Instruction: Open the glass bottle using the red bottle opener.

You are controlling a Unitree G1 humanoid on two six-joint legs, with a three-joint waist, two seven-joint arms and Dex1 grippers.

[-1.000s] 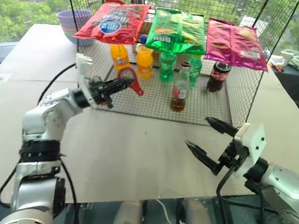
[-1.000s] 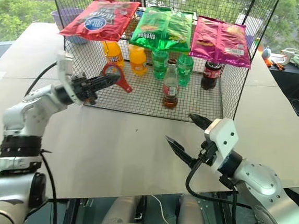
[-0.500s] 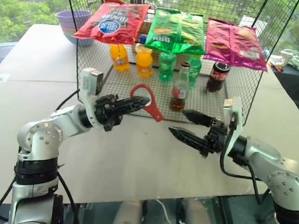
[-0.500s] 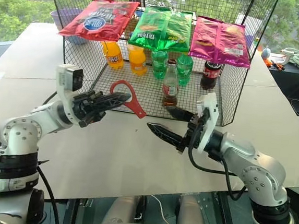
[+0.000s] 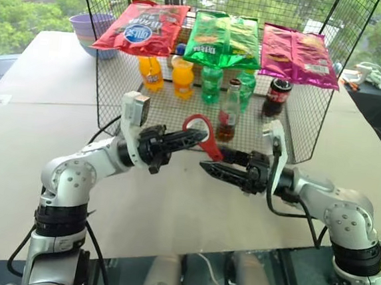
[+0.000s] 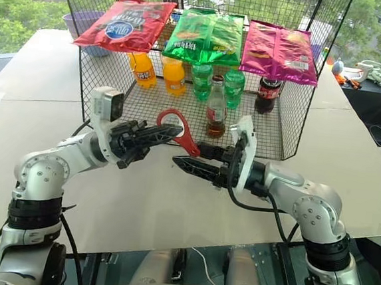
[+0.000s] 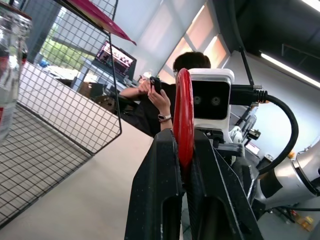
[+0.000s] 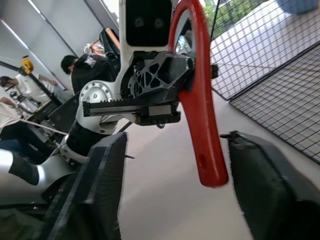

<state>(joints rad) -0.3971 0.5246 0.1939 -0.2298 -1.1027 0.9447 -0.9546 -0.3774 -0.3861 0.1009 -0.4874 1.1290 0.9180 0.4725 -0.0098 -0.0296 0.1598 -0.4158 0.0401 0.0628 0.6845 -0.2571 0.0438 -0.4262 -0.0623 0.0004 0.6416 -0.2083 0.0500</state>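
1. Over the near table (image 5: 171,207), in front of the wire cage: left gripper (image 5: 197,138) clamped tight on the red bottle opener (image 5: 203,133), held in the air.
2. Opener orientation: ring head up and toward the cage, handle slanting down toward the robot's right. Long axis is steeply tilted, not level. Left wrist view shows it edge-on, pinched between the two black fingers (image 7: 160,200).
3. Left arm pose: forearm reaches across toward the middle, gripper pointing to the robot's right and slightly up.
4. Right gripper (image 5: 208,159) comes in from the opposite side, pointing left, about level. Jaws partly apart, holding nothing.
5. Right wrist view: opener's handle end hangs between the right fingers (image 8: 95,190) with a gap on each side, so no contact visible.
6. Both grippers meet tip to tip, well clear of the table surface.
7. Farther back, inside the cage (image 5: 298,135): glass bottle (image 5: 230,112) stands upright on the mesh floor near the middle, cap on, neck pointing up. Neither gripper touches it.
8. Behind and beside it: two orange bottles (image 5: 168,75), green bottles (image 5: 212,84), dark cola bottle (image 5: 277,97) to its right.
9. Snack bags (image 5: 226,42) lie across the cage top: red, green, pink.
10. Far left on the table: a purple bowl (image 5: 88,25).
11. Wrist views also catch people (image 7: 165,100) seated in the background.
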